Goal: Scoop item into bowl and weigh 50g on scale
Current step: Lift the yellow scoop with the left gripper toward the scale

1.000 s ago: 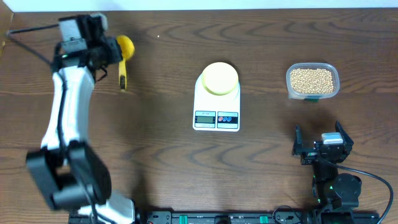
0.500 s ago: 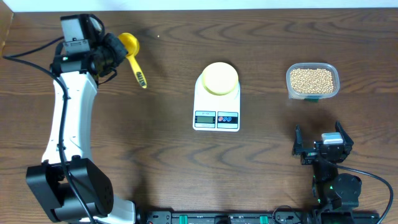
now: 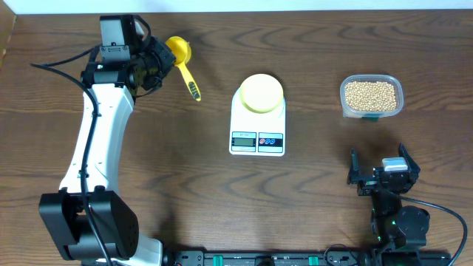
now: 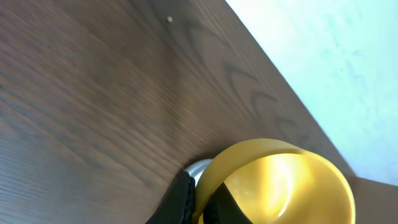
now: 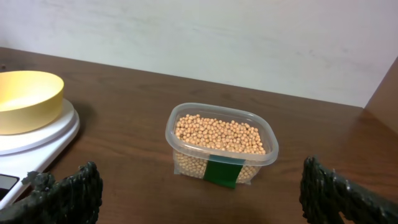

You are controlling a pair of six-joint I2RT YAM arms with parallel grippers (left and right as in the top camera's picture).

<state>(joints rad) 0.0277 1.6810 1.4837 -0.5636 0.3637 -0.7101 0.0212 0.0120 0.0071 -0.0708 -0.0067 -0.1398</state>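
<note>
My left gripper (image 3: 160, 60) is shut on a bright yellow measuring scoop (image 3: 179, 52) at the far left of the table, its handle (image 3: 192, 83) pointing toward the near side. In the left wrist view one finger (image 4: 178, 200) presses outside the scoop (image 4: 280, 180) cup and the other sits inside its rim. The cup looks empty. The pale yellow bowl (image 3: 261, 92) stands on the white scale (image 3: 257, 140) at the table's middle. The beans (image 3: 371, 94) fill a clear tub at the right. My right gripper (image 3: 383, 174) rests open near the front right, facing the beans (image 5: 217, 134).
In the right wrist view the bowl (image 5: 25, 93) and the scale (image 5: 43, 134) lie to the left of the clear tub (image 5: 221, 152), which carries a green label. The table's far edge meets a white wall behind the scoop.
My left arm has carried the scoop rightward along the far edge, toward the scale. The scoop's handle has swung round. The right arm has not moved.
</note>
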